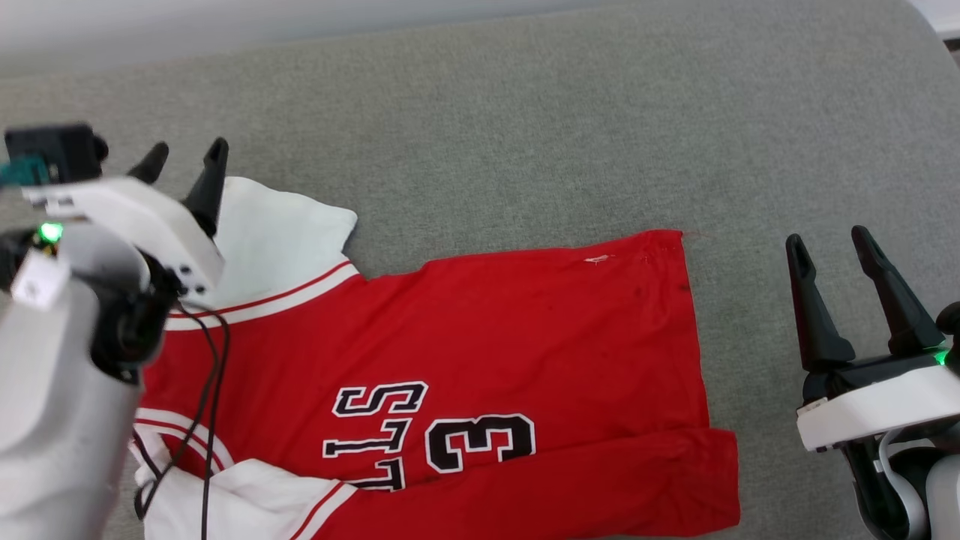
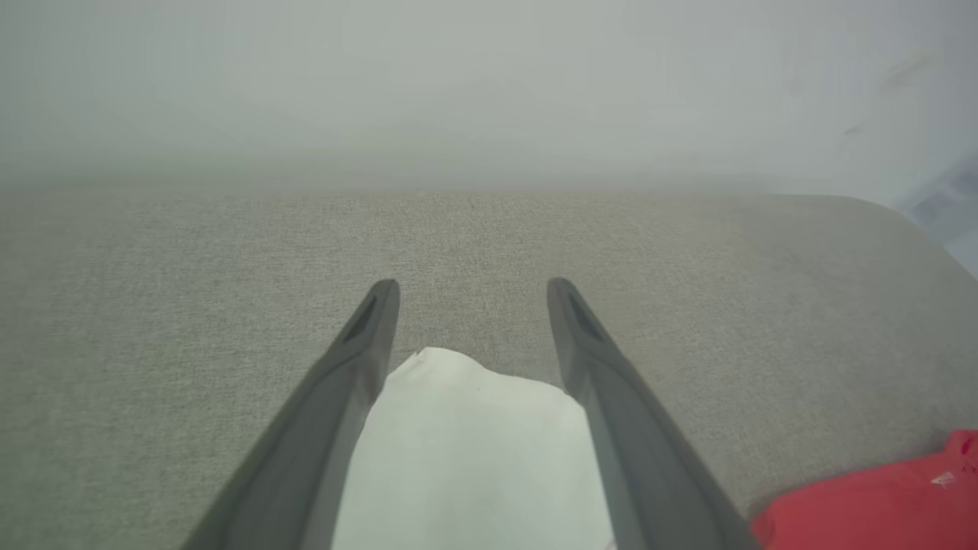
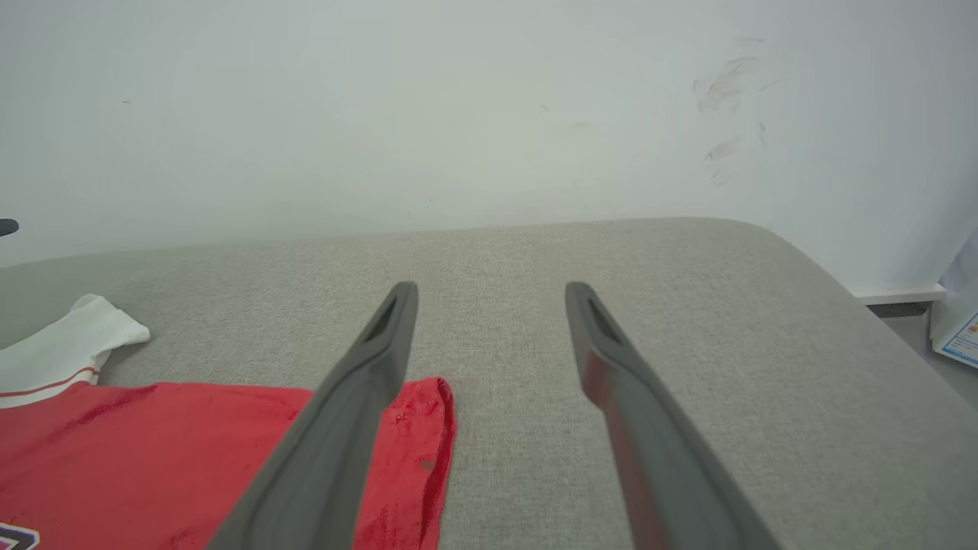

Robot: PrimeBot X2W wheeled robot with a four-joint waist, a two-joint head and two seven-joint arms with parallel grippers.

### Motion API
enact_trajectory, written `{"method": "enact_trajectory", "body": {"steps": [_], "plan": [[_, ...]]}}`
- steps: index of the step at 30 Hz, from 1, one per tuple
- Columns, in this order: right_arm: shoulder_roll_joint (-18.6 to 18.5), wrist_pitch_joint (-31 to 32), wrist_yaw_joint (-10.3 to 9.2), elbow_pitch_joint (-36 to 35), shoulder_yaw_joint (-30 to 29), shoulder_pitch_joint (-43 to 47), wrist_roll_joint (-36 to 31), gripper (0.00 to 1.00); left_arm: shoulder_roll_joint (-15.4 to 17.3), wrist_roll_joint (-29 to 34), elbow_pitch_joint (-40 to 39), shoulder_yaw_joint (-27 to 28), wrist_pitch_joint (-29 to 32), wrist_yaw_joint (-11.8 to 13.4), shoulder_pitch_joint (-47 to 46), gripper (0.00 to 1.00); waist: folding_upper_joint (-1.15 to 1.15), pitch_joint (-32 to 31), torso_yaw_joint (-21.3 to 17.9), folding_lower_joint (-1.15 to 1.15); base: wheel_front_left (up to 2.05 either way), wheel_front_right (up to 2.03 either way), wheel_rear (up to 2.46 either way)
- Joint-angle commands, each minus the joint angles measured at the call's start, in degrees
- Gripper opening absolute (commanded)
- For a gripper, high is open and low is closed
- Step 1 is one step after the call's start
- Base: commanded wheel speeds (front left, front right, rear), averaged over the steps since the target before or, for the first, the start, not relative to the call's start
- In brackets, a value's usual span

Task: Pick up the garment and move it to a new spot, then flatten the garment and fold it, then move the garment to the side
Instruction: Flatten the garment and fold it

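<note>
The red garment (image 1: 525, 337) lies spread on the grey cushioned surface (image 1: 525, 135), its black-and-white lettering and "3" face up and its near long edge folded over. One white sleeve (image 1: 277, 232) with striped trim points to the far left. My left gripper (image 1: 186, 161) hovers open above that sleeve (image 2: 466, 451), nothing between its fingers (image 2: 359, 351). Off the garment's right hem (image 3: 428, 443), my right gripper (image 1: 831, 244) stands open and empty over bare cushion.
The grey cushion (image 3: 688, 344) stretches far beyond the garment and ends against a pale wall (image 3: 458, 114). Its right end rounds off, with a white ledge and papers (image 3: 955, 328) past it. A black cable (image 1: 210, 390) from my left arm hangs over the garment.
</note>
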Motion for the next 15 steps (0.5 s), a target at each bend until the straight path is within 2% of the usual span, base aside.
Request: {"method": "enact_trajectory", "body": {"steps": [1, 5, 8, 15], "plan": [[0.5, -0.5, -0.02, 0.3, -0.3, -0.8, 0.2, 1.00, 1.0, -0.8, 1.5, -0.4, 3.9, -0.5, -2.9, 1.00, 0.00, 1.7, -1.0, -0.02, 0.00, 0.00, 0.00], [1.0, -1.1, -0.02, 1.3, -0.3, -1.2, 0.7, 1.00, 3.8, -4.0, 4.8, -1.4, 17.8, -1.0, -10.1, 1.00, 0.00, 3.3, -1.9, -0.02, 0.00, 0.00, 0.00], [1.3, -1.7, -0.02, 1.8, 0.1, -1.7, 1.0, 1.00, 5.5, -5.1, 6.7, -2.4, 27.8, 0.8, -14.0, 1.00, 0.00, 4.7, -2.7, -0.02, 0.00, 0.00, 0.00], [2.1, -3.4, -0.02, 3.8, 0.7, -2.8, 2.1, 1.00, 7.2, -7.0, 9.5, -3.5, 40.7, 4.5, -17.7, 1.00, 0.00, 8.1, -4.4, -0.02, 0.00, 0.00, 0.00]]}}
